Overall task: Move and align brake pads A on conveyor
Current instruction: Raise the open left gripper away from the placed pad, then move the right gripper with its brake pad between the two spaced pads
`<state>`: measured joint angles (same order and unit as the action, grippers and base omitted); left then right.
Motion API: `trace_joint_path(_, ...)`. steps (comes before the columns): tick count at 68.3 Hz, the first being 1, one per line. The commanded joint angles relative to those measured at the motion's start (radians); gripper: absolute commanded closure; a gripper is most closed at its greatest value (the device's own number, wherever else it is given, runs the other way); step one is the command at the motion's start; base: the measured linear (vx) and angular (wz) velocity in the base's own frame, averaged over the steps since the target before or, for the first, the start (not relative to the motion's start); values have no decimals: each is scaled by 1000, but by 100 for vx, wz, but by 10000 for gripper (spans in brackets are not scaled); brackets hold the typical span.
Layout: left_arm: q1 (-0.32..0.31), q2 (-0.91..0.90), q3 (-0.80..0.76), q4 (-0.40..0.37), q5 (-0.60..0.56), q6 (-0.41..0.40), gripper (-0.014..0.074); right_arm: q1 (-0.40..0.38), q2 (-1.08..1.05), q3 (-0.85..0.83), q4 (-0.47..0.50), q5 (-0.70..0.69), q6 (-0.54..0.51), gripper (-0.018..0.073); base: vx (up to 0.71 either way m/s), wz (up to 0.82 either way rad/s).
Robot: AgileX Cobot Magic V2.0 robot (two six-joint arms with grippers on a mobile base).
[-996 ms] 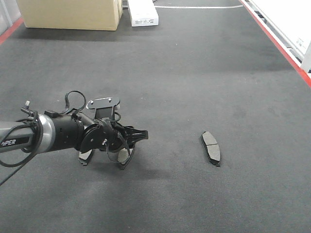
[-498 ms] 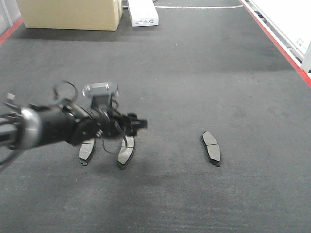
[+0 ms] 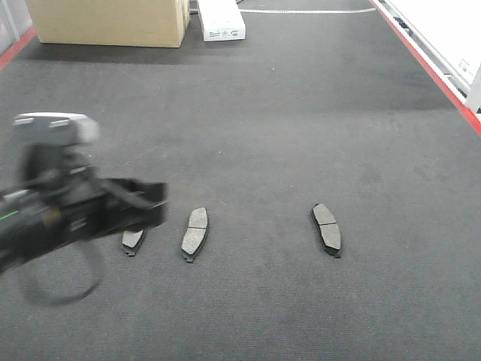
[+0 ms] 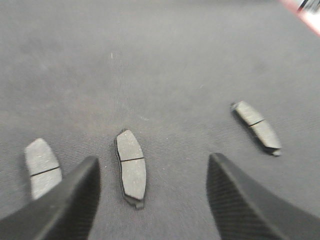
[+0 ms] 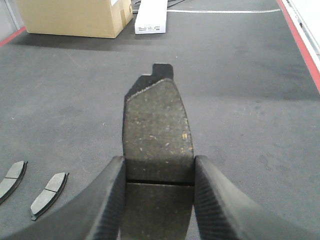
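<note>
- Front-facing view: three brake pads lie flat on the conveyor [image 3: 301,113], a dark felt-like belt with a red rail along its right edge.
- One pad, the left pad [image 3: 133,241], sits partly hidden behind the blurred left end effector [image 3: 146,204]; the middle pad [image 3: 195,233] lies just beside it to the right; the right pad [image 3: 326,229] lies well apart, further right.
- Left end effector hangs above the belt at the left of the frame, touching none of the three pads.
- Left wrist view: its two dark fingers [image 4: 65,210] stand wide apart with nothing between them; the middle pad [image 4: 131,166] shows in the gap, on the belt below, the left pad [image 4: 42,165] just outside the left finger, the right pad [image 4: 257,127] beyond the right finger.
- Right wrist view: the right end effector [image 5: 157,200] is clamped on a fourth pad [image 5: 156,135], fingers pressed against its two long edges, its centre groove crossing between them and its notched tip pointing away.
- A cardboard box [image 3: 109,21] and a white box [image 3: 221,21] sit at the far end.
</note>
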<state>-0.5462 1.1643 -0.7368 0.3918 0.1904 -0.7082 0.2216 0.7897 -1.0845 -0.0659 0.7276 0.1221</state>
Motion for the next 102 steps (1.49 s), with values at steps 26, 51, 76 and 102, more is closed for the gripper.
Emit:
trace_joint_path(26,-3,-447,214,3,7,-2,603,-3,-2,-29,-7,-89,-8,464,0,0)
trace_joint_path(51,-3,-491,219,3,6,-2,604,-3,-2,-29,-7,-89,-8,464,0,0)
trace_joint_path(76,-3,-491,219,3,6,-2,604,-3,-2,-29,-7,-89,-8,464,0,0)
trace_joint_path(102,-3,-491,219,3,6,-2,604,-3,17,-29,54,-117,-8,463,0,0)
